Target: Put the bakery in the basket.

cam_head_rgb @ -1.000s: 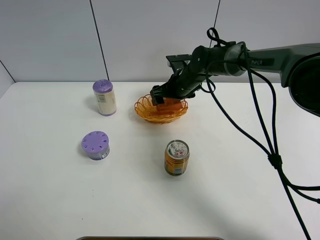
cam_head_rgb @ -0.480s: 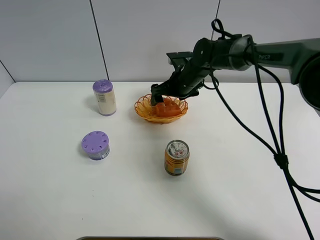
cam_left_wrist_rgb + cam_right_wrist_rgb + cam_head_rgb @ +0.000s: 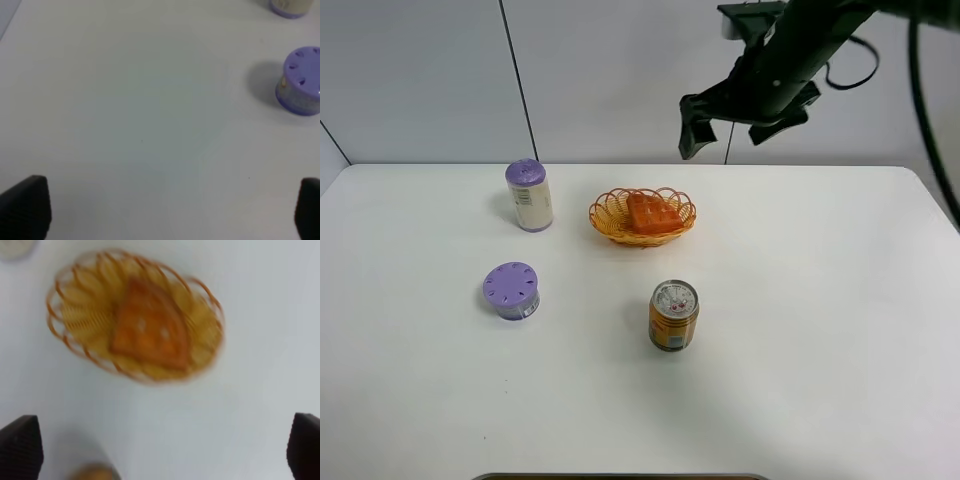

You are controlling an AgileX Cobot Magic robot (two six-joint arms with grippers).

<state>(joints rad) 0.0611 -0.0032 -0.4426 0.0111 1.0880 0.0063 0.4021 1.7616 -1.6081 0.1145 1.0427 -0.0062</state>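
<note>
**Bakery in basket; placing judged done, both grippers empty.**

Left to right:
- left gripper (image 3: 165, 210): jaws spread wide over bare table (image 3: 125, 100), nothing held, its arm absent from the high view
- tall purple-capped jar (image 3: 529, 195): far left, cut off at the edge of the left wrist view
- squat purple tub (image 3: 511, 290): near left
- basket (image 3: 605, 215): far of centre, with the bakery (image 3: 650, 212) lying flat inside it, no finger touching it
- orange can (image 3: 673, 315): near of the basket, only a smear in the right wrist view
- right gripper (image 3: 693, 128): well above the basket and to its right, jaws wide apart, empty, arm cropped by the top edge

The right wrist view is blurred, so the waffle grid is barely legible there. Only parking the arm seems left.
</note>
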